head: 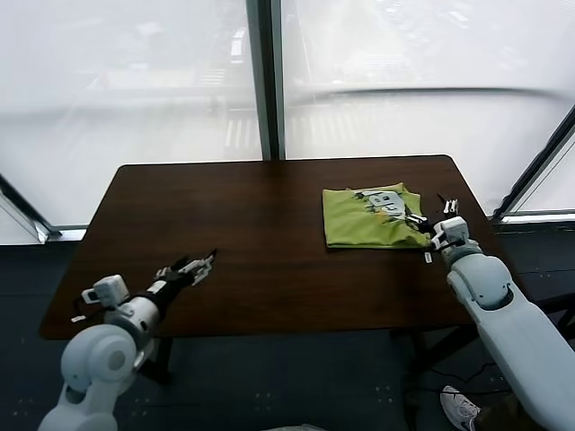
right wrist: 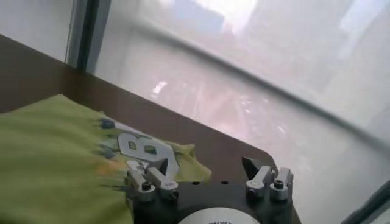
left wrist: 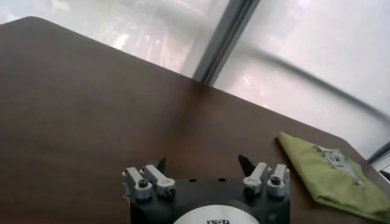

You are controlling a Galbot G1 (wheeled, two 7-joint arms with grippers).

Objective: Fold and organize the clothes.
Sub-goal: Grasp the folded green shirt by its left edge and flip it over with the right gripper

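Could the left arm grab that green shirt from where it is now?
Probably not without a long reach: the left gripper hovers open near the table's front left, while the shirt lies far right, beside the right gripper.

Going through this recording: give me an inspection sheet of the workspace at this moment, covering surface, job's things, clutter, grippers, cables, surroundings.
Surface: dark brown wooden table, bare apart from the shirt.
Job's things: lime-green T-shirt, folded into a compact rectangle near the table's right edge, print partly showing on top.
Clutter: nothing seen on the table.
Grippers: right gripper open at the shirt's right edge, holding nothing; left gripper open, idle over the table's front left, well away from the shirt.
Cables: a dark cable on the floor near the shoe.
Surroundings: large windows behind the table; a shoe on the floor at right.
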